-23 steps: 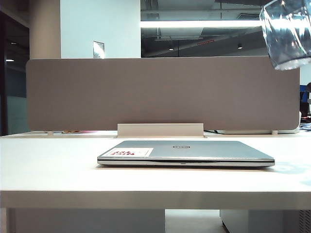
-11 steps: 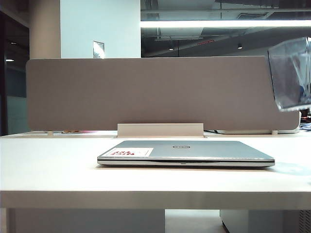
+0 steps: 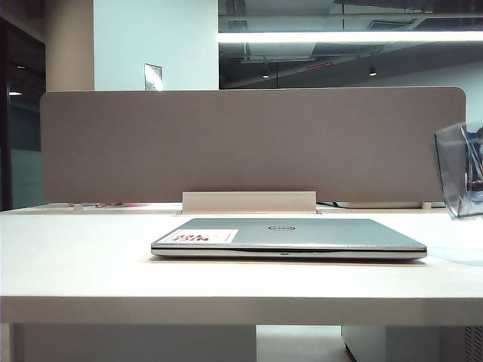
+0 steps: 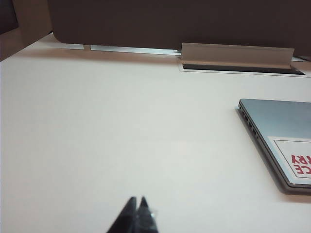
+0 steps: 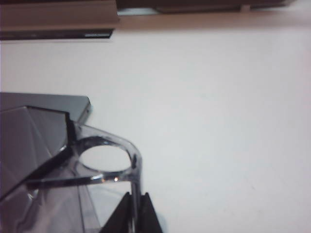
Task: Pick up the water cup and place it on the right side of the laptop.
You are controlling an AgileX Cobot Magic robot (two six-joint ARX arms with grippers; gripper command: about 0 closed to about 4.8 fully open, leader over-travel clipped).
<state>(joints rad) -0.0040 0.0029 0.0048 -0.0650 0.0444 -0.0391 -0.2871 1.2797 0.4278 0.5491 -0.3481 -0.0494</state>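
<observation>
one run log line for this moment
right gripper: shut on clear faceted water cup handle | cup: above table, right of silver laptop | left gripper: shut, idle

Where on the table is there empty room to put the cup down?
Bare table lies left of the closed laptop, below the shut, idle left gripper, and between the laptop's back edge and the cable tray. Right of the laptop, the right gripper holds the water cup by its handle above bare table.

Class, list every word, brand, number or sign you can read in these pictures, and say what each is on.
"CE" over "RY", red print cut off at the frame edge: white sticker on the laptop, left wrist view.
Round logo on the lid: too small to read.
Wall notice: unreadable.
</observation>
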